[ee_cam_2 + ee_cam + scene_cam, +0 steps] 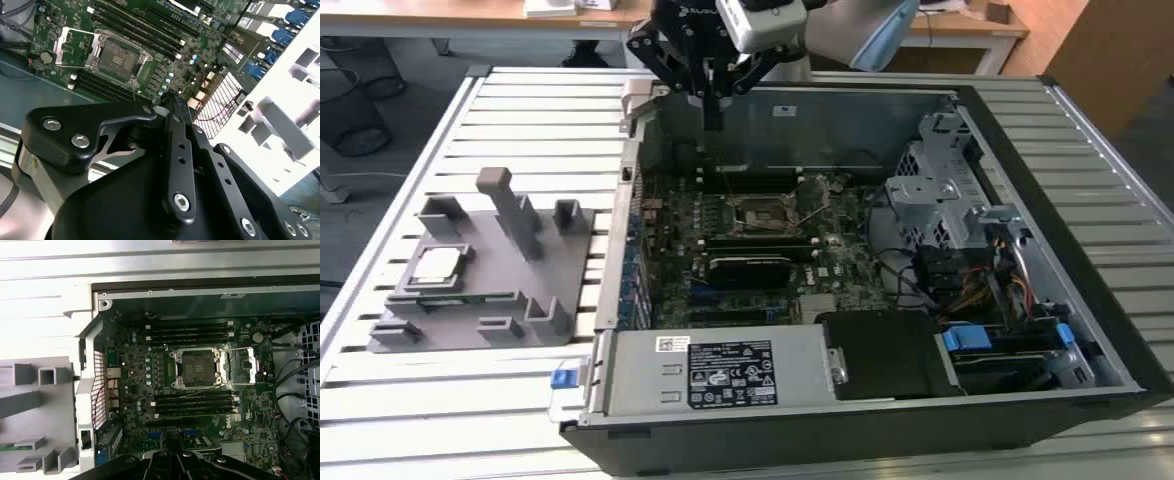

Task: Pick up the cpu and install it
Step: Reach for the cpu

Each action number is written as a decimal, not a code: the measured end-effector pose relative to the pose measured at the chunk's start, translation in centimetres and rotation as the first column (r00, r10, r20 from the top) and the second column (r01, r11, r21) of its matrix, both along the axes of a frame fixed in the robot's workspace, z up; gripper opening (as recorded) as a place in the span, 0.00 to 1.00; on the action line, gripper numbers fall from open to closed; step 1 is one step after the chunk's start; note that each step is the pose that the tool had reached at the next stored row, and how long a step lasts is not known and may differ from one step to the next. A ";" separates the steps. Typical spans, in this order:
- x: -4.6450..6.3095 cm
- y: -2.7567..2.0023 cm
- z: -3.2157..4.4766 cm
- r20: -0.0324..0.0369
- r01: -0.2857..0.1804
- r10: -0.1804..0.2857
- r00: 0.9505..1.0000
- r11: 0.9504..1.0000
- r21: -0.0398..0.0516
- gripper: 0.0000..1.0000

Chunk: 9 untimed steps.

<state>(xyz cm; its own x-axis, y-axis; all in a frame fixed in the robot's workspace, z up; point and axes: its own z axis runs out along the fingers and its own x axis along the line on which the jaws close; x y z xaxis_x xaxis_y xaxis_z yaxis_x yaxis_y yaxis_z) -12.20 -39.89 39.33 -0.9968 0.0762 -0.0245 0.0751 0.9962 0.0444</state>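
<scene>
My pincer (711, 122) clenched, fingers together, nothing held. Hanging above far side of open computer case (854, 425). Inside case: motherboard (847, 265), socket (761, 215) bare, its cover plate swung open. Cpu (438, 265) well apart from me, lying flat on grey fixture (520, 285), which sits on slatted tabletop (454, 410), at exterior view's left of case.

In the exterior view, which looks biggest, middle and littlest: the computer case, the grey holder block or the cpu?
Largest: computer case.
Next: grey holder block.
Smallest: cpu, lying on that block.
</scene>
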 end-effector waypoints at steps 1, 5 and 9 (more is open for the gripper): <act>0.0 0.00 0.00 0.000 0.000 0.000 1.000 1.000 0.000 0.12; -0.1 0.00 0.00 0.000 0.000 0.000 1.000 1.000 0.000 0.12; -0.3 0.00 0.00 0.000 0.000 0.000 1.000 1.000 0.000 0.12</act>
